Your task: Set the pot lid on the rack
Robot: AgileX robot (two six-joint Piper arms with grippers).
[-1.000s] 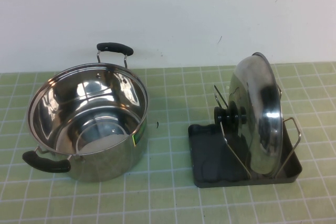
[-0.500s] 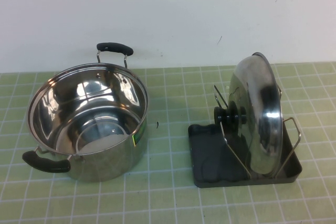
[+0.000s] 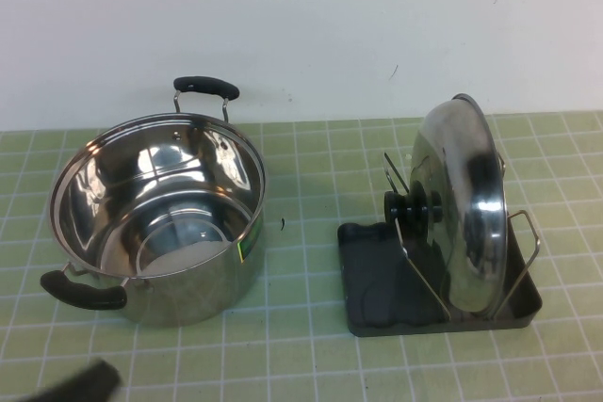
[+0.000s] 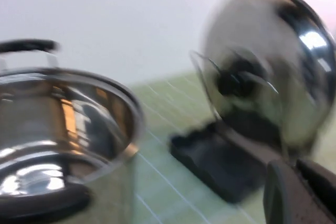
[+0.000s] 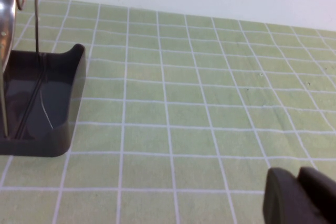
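Observation:
The pot lid (image 3: 462, 204) stands on edge in the rack (image 3: 377, 284), leaning between the wire loops, with its black knob (image 3: 415, 206) facing the pot. It shows blurred in the left wrist view (image 4: 283, 61) above the rack (image 4: 210, 156). My left gripper (image 3: 75, 385) is a dark blur at the front left edge, apart from the pot and the rack. Its fingers (image 4: 296, 174) look shut and empty. My right gripper (image 5: 299, 182) is shut and empty, low over bare tiles beside the rack's end (image 5: 47, 103). It is outside the high view.
The deep steel pot (image 3: 155, 218) with two black handles stands open at the left, also in the left wrist view (image 4: 58, 129). Green tiled tabletop (image 3: 301, 345) lies between pot and rack. A white wall (image 3: 301, 25) closes the back.
A dark blur, my left gripper, has come into the high view at the bottom left corner. Lid, rack and pot have not moved.

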